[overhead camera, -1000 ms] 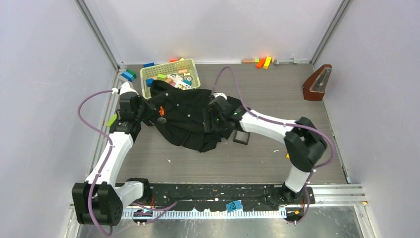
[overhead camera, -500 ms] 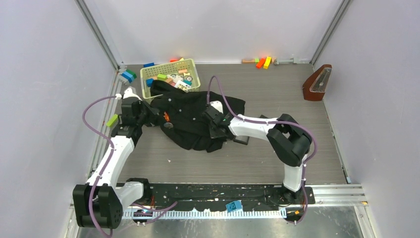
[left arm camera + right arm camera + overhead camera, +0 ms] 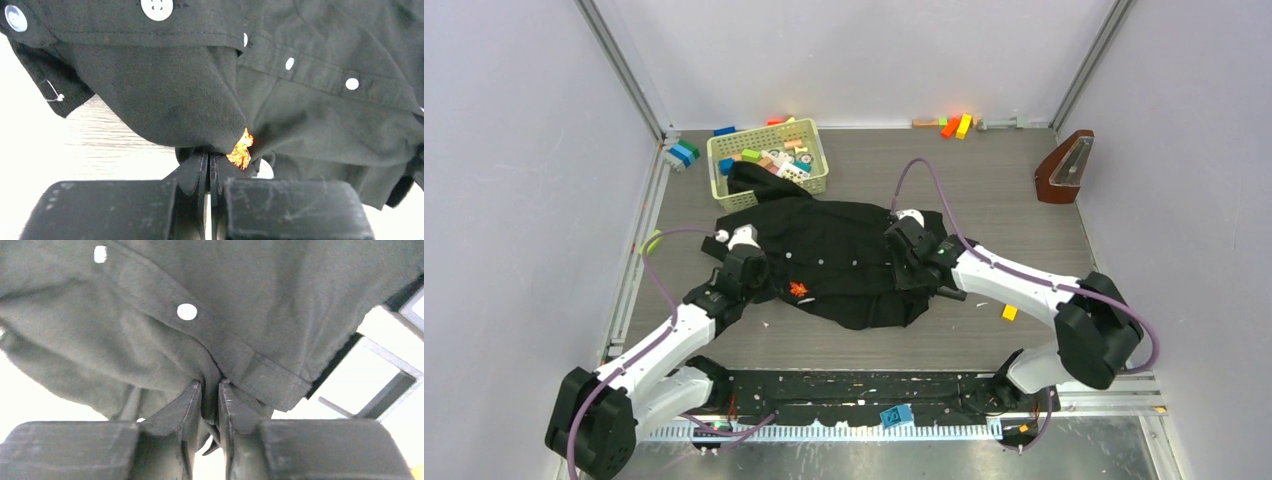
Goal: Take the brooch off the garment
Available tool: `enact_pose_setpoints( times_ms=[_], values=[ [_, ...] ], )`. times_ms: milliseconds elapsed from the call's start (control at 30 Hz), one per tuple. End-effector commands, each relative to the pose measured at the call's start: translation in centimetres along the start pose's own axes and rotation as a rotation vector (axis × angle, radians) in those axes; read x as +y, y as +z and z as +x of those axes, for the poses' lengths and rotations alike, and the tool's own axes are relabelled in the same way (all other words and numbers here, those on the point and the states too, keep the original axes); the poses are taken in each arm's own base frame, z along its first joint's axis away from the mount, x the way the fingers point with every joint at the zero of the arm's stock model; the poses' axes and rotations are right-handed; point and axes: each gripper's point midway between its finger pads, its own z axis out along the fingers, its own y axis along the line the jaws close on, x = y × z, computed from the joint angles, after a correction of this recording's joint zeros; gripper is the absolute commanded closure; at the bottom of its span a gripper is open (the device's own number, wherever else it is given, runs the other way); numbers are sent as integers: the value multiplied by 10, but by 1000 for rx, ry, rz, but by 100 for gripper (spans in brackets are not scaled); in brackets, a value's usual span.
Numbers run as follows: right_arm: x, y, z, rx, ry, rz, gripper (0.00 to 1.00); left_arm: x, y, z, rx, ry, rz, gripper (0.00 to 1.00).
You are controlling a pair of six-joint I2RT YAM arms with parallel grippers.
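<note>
At the middle of the table [image 3: 984, 190], the garment [image 3: 844, 250] is spread out between the two arms, its far left part draped over the near rim of the basket [image 3: 767, 160]. The brooch [image 3: 241, 150] is seen on the garment's near left edge, just to the right of the left gripper [image 3: 208, 161], whose jaws are clenched on a fold of black cloth beside it. The right gripper [image 3: 210, 390] is slightly open around a hem fold at the garment's right side, with cloth between its jaws.
</note>
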Motion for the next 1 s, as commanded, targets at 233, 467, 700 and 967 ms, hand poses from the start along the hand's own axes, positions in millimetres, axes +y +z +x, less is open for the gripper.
enact_pose_setpoints(
  times_ms=[233,467,700,967],
  values=[
    [78,-63,-19,-58,-155,-291,21,32,15,-21,12,-10,-151,82],
    [142,-46,-19,-46,-197,-468,36,46,10,-45,-36,1,-233,92],
    [182,-12,-3,8,-212,-577,41,45,26,-61,-12,-6,-212,100],
    [179,19,33,59,-265,-465,52,40,51,-67,63,-8,-204,100]
  ],
)
